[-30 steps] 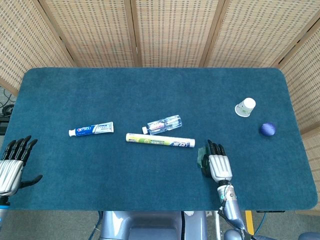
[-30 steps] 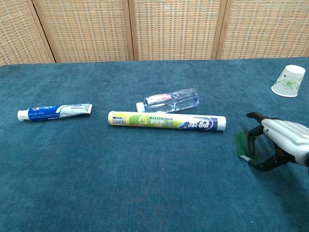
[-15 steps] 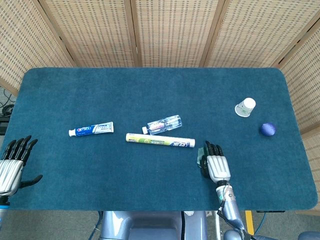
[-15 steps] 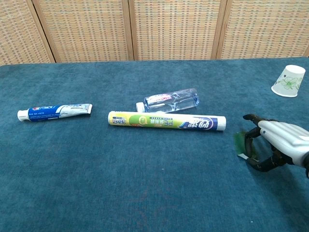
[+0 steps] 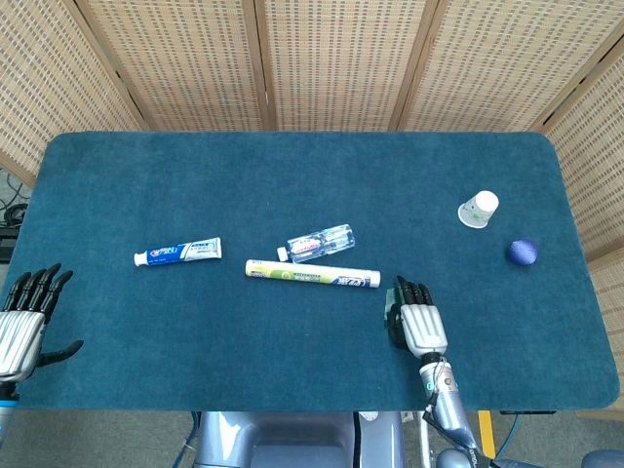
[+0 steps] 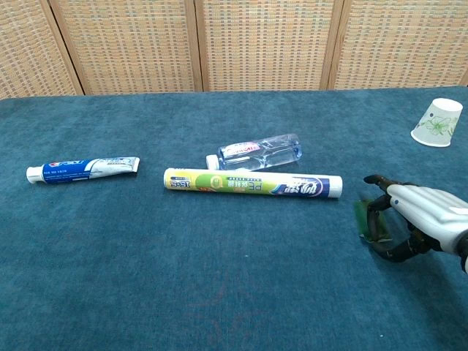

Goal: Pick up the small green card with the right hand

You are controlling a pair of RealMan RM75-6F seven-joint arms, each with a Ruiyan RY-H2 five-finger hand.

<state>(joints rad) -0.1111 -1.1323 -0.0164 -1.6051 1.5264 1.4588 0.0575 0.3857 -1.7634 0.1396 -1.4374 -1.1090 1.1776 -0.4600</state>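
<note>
The small green card [image 6: 362, 219] lies nearly flat near the table's front right. In the chest view it sits between the fingertips and thumb of my right hand [image 6: 413, 218], which pinches it. From the head view only a dark green sliver of the card [image 5: 392, 314] shows, at the left side of the right hand [image 5: 420, 327], which covers the remainder. My left hand [image 5: 23, 323] rests at the table's front left edge, fingers spread, holding nothing.
A yellow-green tube [image 6: 252, 184] lies just left of the card, with a small clear bottle [image 6: 258, 152] behind it. A blue-white toothpaste tube [image 6: 82, 167] lies further left. A paper cup [image 5: 479, 209] and a blue ball [image 5: 522, 253] sit at the right.
My right hand has shifted a little left and forward, and its fingers have closed further around the card, which still lies nearly flat. The left hand has not moved.
</note>
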